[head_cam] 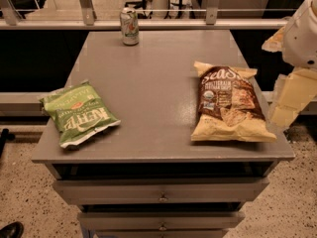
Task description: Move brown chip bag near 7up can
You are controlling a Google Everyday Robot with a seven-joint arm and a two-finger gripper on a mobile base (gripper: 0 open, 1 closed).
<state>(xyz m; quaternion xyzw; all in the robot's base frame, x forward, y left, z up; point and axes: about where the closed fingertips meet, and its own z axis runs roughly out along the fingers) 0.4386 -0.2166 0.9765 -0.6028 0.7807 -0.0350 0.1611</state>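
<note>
The brown chip bag (229,104) lies flat on the right side of the grey table (153,88), its dark centre panel facing up and its pale edges spread out. The 7up can (129,26) stands upright at the table's far edge, left of centre. My gripper (289,103) hangs off the table's right edge, just right of the brown chip bag and a little above it, holding nothing. Its white arm (304,31) rises at the upper right.
A green chip bag (80,114) lies on the table's left front part. Drawers (161,191) sit under the tabletop. A rail (148,23) runs behind the table's far edge. Speckled floor surrounds the table.
</note>
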